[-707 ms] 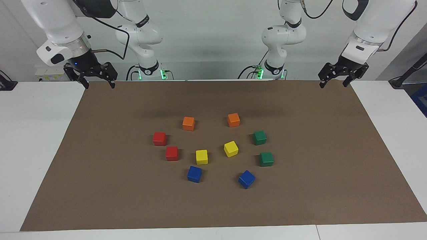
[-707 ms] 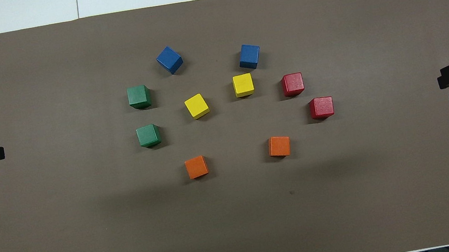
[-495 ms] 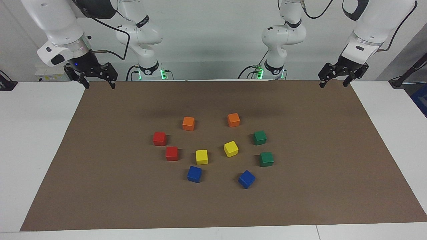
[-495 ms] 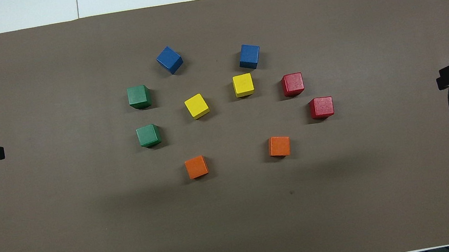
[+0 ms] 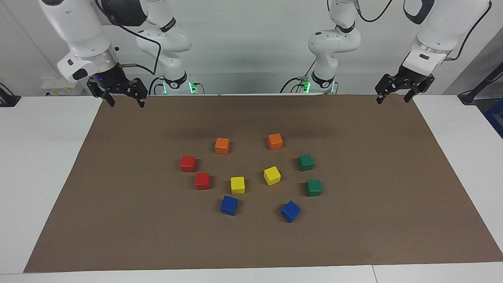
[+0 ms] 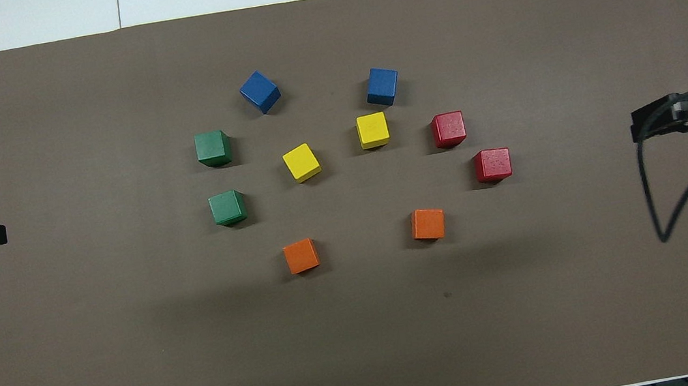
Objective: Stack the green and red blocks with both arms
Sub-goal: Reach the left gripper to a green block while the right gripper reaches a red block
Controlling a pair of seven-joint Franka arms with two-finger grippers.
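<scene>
4 task cubes sit unstacked; right gripper (image 5: 123,101), fingers spread, has shifted inward toward the red blocks (image 5: 195,172), likely starting its reach; left gripper (image 5: 394,95), spread too, waits

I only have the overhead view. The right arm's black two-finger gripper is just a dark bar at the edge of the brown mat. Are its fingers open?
Observer: Yes. The facing view shows the right gripper with its two fingers spread apart and nothing between them.
Operator: Is it down on the mat?
Observer: No. It hangs in the air over the brown mat, by the middle of the edge at the right arm's end. None of the cubes lie under it.
Operator: And the left arm's gripper?
Observer: The left gripper is also open and empty. It is raised by the middle of the mat's edge at the left arm's end.
</scene>
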